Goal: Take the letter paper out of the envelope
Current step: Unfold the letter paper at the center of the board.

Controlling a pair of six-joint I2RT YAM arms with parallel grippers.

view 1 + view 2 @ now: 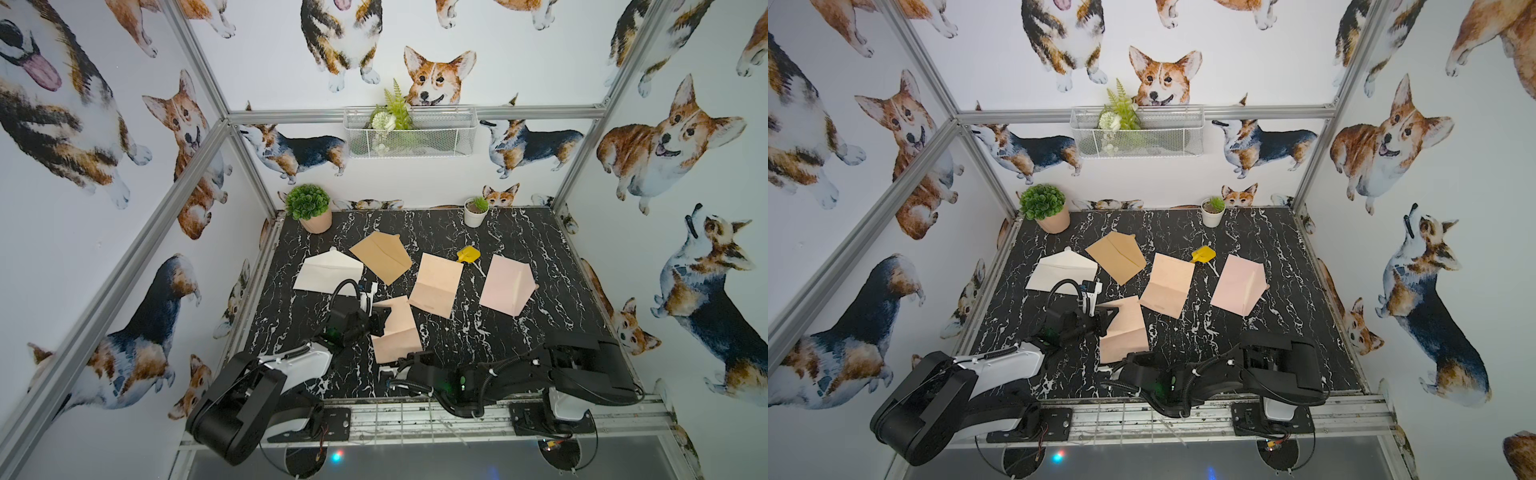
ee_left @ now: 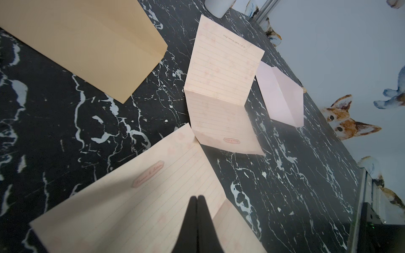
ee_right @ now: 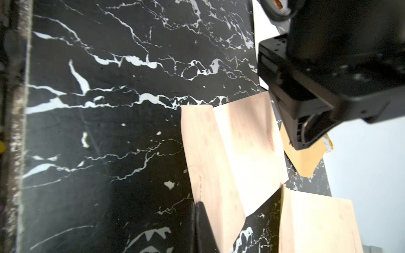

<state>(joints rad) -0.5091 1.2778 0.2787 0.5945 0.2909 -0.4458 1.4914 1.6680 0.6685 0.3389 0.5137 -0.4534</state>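
The tabletop (image 1: pixel 498 332) is glossy black with white marble veins, and most things on it are matte paper. The peach lined letter paper (image 1: pixel 395 332) lies out of any envelope near the front middle. It is creased into panels that rise in a shallow zig-zag, with dotted rules and a small pink oval stamp. Its far corner meets a second peach lined sheet (image 1: pixel 436 282), folded once and tented. Further back lie a white envelope (image 1: pixel 328 272) and a kraft-brown envelope (image 1: pixel 382 255), both with flaps open, and to the right a pale pink envelope (image 1: pixel 505 284). Near that one is a small yellow plastic piece (image 1: pixel 468 254). A bushy green plant in a terracotta pot (image 1: pixel 309 208) and a small white pot (image 1: pixel 476 212) stand at the back edge. The left gripper (image 2: pixel 197 198) hangs over the near sheet's left edge and hides part of it in both top views. Its black fingers are pressed together with nothing seen between them. The right gripper (image 3: pixel 197 204) sits at the sheet's front edge, its fingers likewise together. Whether paper is pinched there cannot be told.
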